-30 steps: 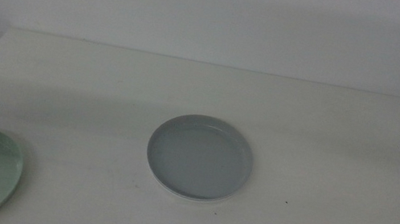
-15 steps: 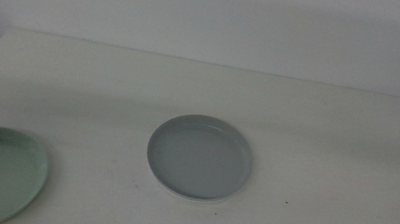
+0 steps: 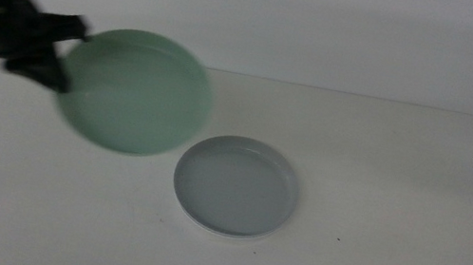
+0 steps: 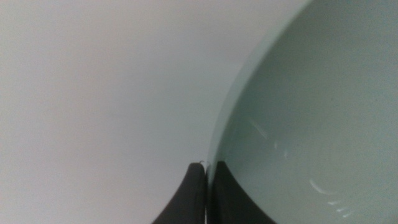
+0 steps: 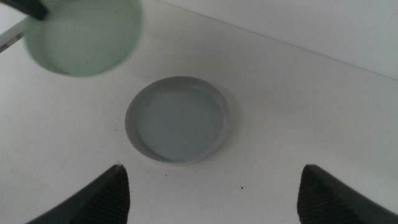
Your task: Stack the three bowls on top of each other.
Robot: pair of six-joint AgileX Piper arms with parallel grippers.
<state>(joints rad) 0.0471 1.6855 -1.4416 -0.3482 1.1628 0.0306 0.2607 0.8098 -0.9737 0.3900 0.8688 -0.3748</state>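
The mint green bowl (image 3: 137, 92) is being held in the air by the left gripper (image 3: 54, 73), whose jaws are being pressed together on the bowl's rim, one jaw on each side of the thin edge. The bowl is being carried tilted above the table (image 3: 394, 226), at about ten o'clock from the grey bowl (image 3: 236, 187), with its near edge overlapping that bowl's far left rim in the middle view. It is shown as a shallow, round, plate-like dish with a low rim and a smooth pale green inside, slightly blurred. The grey bowl is being left flat near the table's centre; something white is seen under its rim. The right gripper (image 5: 211, 196) is being kept spread wide at three o'clock, holding nothing.
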